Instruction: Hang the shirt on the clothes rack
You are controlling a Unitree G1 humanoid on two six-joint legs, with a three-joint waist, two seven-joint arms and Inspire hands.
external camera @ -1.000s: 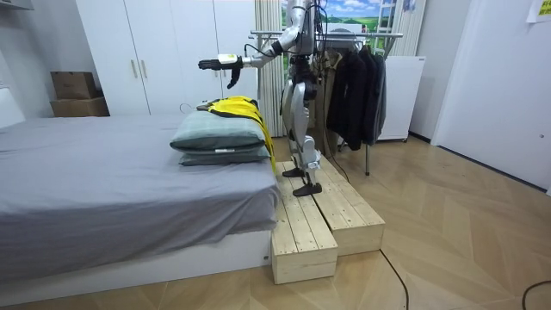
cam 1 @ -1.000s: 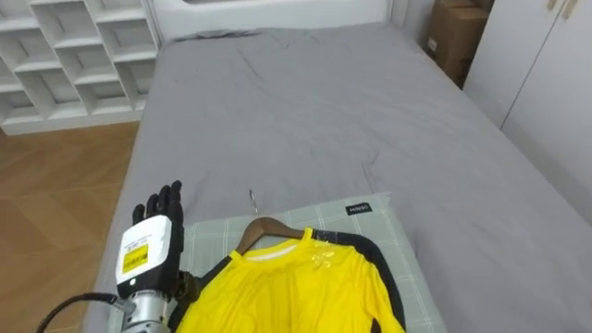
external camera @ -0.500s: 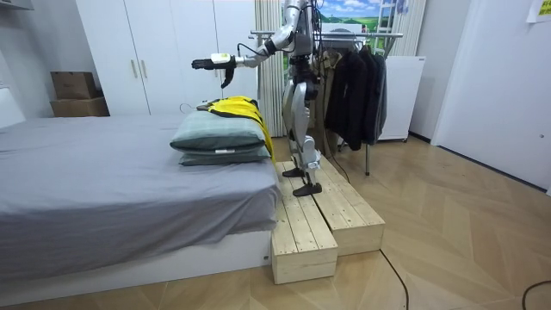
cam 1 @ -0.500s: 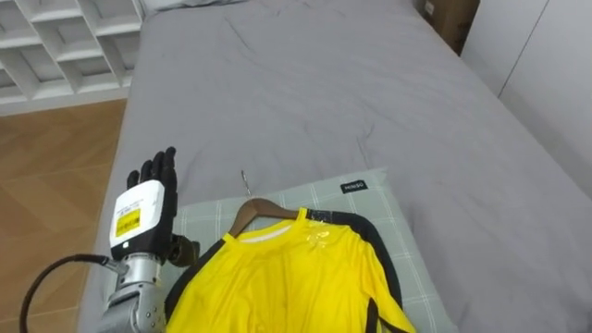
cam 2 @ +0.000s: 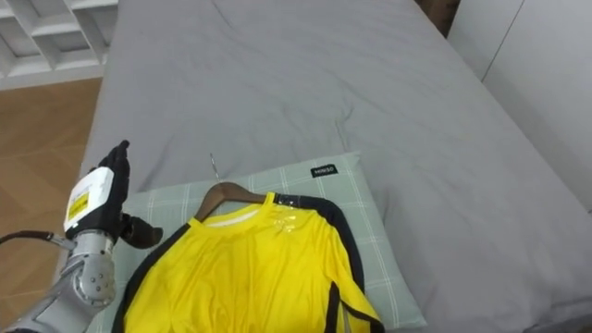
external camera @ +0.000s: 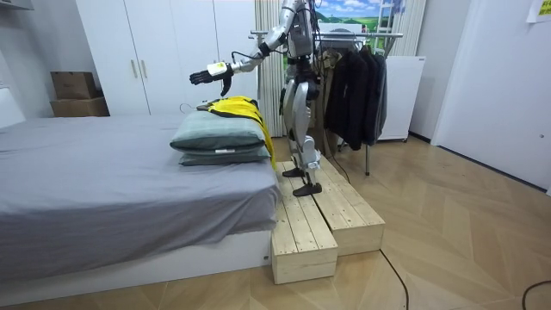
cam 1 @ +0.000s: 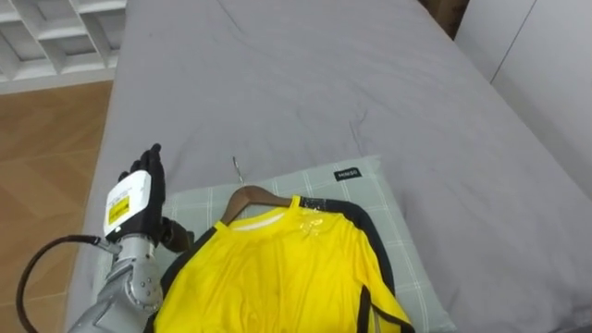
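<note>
The soft, light yellow shirt [cam 1: 277,277] lies on a wooden hanger [cam 1: 248,197] on the green pillow [cam 1: 370,190] at the bed's [cam 1: 305,83] near edge. I think the hard hanger is the best place to grab. The left hand [cam 1: 132,199] hovers by the pillow's left edge, fingers straight, holding nothing.

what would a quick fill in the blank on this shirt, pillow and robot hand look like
1. The ____ shirt lies on a checked pillow.
2. Its collar sits on a wooden ____.
3. The pillow rests on a ____ bed.
4. The robot's ____ hand hovers open beside the pillow.
Missing words: yellow, hanger, grey, left.
</note>
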